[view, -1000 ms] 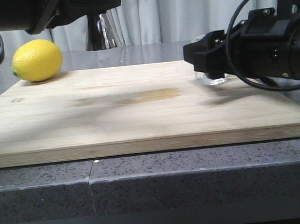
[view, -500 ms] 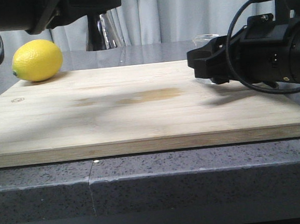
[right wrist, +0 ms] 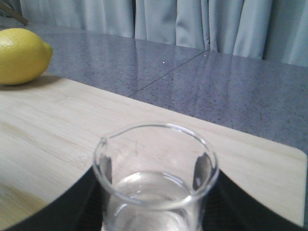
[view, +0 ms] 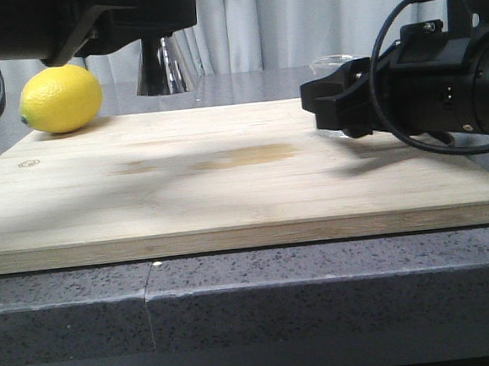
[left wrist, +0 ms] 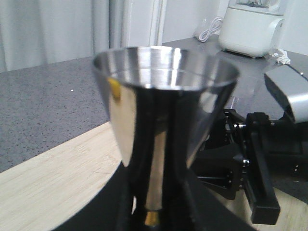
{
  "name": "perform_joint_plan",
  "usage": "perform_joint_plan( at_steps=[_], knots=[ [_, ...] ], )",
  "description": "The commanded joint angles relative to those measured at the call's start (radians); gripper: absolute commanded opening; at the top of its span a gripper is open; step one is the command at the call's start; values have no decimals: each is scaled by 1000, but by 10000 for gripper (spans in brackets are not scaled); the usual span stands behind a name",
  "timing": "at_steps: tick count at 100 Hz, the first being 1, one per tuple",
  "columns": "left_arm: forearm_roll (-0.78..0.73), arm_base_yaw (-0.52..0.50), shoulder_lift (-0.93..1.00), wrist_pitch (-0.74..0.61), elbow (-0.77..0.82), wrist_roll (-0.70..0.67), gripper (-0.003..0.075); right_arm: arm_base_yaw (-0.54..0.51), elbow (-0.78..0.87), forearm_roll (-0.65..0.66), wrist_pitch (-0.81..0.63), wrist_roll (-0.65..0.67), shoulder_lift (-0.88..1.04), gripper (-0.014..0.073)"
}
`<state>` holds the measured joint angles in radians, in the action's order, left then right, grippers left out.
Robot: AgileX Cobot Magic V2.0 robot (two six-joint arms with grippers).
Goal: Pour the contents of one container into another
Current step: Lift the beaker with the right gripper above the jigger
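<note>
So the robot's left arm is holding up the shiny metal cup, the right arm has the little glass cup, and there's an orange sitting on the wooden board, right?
Almost. The fruit is a yellow lemon, not an orange; the front view shows it at the board's far left corner. The rest holds: the left arm holds up the shiny metal cup, and the right arm's fingers hold the little glass cup.

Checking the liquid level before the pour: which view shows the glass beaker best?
The right wrist view: the beaker, its lip and liquid fill the foreground. The front view shows only its rim and base, the rest behind the right end effector; the left wrist view shows only part of it.
</note>
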<state>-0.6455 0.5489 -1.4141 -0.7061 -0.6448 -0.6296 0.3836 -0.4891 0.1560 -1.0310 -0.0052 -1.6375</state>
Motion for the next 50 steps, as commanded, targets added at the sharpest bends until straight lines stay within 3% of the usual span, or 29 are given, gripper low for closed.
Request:
perform_joint_plan(
  at_steps=[1,50],
  knots=[
    [24,6,36,-62,-26,-10,-20,-3,-26,23,-73,-6,81,160],
    [0,14,-36,-94,-26,-10,-20,-3,-251,302,242,70,289,160]
  ],
)
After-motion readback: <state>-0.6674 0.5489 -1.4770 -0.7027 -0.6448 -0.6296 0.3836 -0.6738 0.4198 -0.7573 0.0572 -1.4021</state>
